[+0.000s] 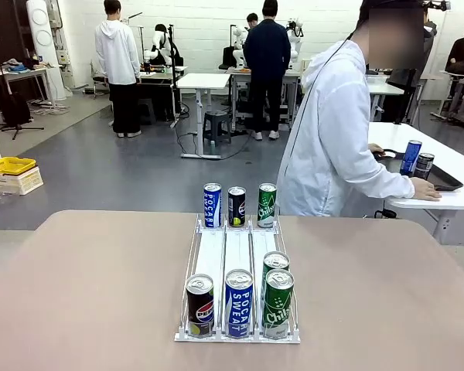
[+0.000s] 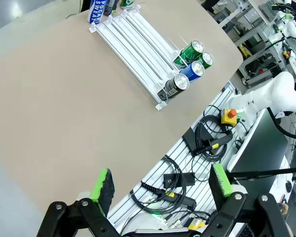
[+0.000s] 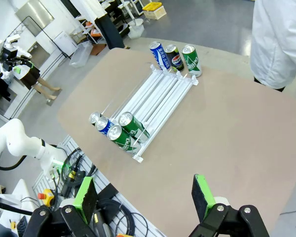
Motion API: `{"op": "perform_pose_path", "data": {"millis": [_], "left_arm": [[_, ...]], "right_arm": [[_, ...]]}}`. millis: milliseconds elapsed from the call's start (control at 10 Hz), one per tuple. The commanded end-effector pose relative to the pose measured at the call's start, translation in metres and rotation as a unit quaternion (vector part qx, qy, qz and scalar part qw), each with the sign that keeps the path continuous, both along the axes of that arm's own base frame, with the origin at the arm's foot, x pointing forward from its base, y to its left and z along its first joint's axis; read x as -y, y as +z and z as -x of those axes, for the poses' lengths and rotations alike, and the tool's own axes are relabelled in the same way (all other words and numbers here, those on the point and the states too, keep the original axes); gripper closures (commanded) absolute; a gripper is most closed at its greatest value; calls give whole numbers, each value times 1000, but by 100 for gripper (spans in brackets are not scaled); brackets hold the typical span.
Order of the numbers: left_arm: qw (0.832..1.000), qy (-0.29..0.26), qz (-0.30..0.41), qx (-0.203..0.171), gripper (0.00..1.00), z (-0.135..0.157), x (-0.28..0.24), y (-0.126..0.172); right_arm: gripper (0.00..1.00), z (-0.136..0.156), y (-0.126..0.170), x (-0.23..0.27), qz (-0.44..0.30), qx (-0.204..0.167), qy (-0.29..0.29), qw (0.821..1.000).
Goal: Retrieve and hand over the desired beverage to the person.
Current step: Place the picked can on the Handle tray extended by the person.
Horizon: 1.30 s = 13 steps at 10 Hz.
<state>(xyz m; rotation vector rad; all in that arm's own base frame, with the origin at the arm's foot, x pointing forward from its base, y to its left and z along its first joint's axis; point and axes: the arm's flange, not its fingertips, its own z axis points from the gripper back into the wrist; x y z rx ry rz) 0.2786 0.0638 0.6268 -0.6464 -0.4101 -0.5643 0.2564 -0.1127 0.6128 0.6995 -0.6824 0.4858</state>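
Observation:
A white can rack (image 1: 237, 255) stands mid-table. At its near end are a black Pepsi can (image 1: 199, 305), a blue Pocari Sweat can (image 1: 238, 303) and two green cans (image 1: 278, 303), one behind the other. A blue, a black and a green can (image 1: 267, 205) stand at its far end. The person (image 1: 332, 147) in a white jacket stands beyond the table, turned right, with a hand (image 1: 426, 189) on a side table. My left gripper (image 2: 163, 185) hangs open over the table's near edge, well away from the rack (image 2: 138, 49). My right gripper (image 3: 144, 195) is open too, high up near the table's near edge.
The white side table (image 1: 448, 166) at right holds a blue can (image 1: 410, 157), a dark can (image 1: 424, 165) and a black tray. Cables and a red stop button (image 2: 230, 113) lie below the table's near edge. A yellow bin (image 1: 10, 165) sits on the floor at left.

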Motion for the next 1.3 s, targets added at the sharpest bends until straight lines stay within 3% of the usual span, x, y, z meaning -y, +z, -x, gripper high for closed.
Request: {"op": "perform_pose_path", "data": {"millis": [0,200,500,600,700,1200], "left_arm": [[1000,-10,6,10,0,-1,0,0],[1000,0,0,0,0,0,0,0],[997,31,42,52,0,1,-8,17],[997,33,49,52,0,0,-9,19],[999,25,18,26,0,1,-8,14],[999,25,18,26,0,1,-8,14]], "right_arm": [[0,-1,-1,-1,-11,8,9,1000],[0,-1,-1,-1,-11,8,9,1000],[0,-1,-1,-1,-11,8,9,1000],[0,-1,-1,-1,-11,8,9,1000],[0,-1,-1,-1,-11,8,9,1000],[0,-1,-1,-1,-11,8,9,1000]]}}
